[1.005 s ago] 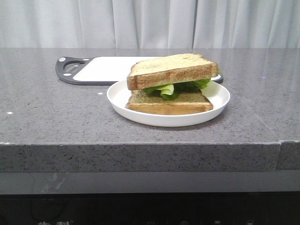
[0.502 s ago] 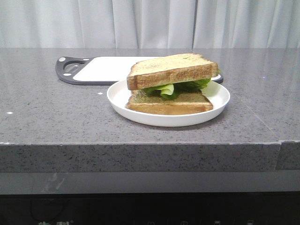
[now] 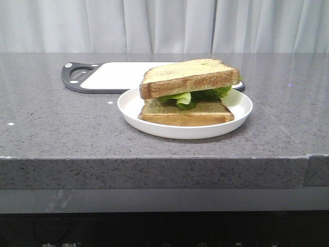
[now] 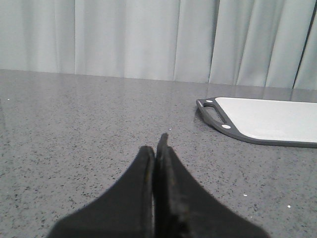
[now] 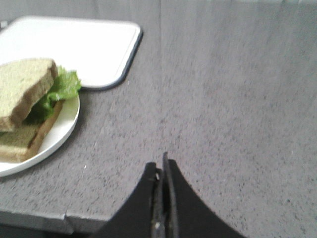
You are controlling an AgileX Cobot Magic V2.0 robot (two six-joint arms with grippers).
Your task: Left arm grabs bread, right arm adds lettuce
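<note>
The grey counter (image 3: 61,134) carries a cutting board (image 3: 121,75) just behind the white plate (image 3: 131,105). On the plate the bread (image 3: 189,76) tops the stack, tilted, with the lettuce (image 3: 193,96) sandwiched above a thinner slice (image 3: 185,112). Both arms sit away from the plate, empty: left arm (image 4: 157,148) with jaws pressed together, right arm (image 5: 161,166) likewise closed. The likely risk is the leaning top slice sliding off its uneven leaf.

White plate (image 3: 241,116) on grey counter (image 3: 61,134), cutting board (image 3: 115,74) just behind, curtain (image 3: 154,25) beyond.
</note>
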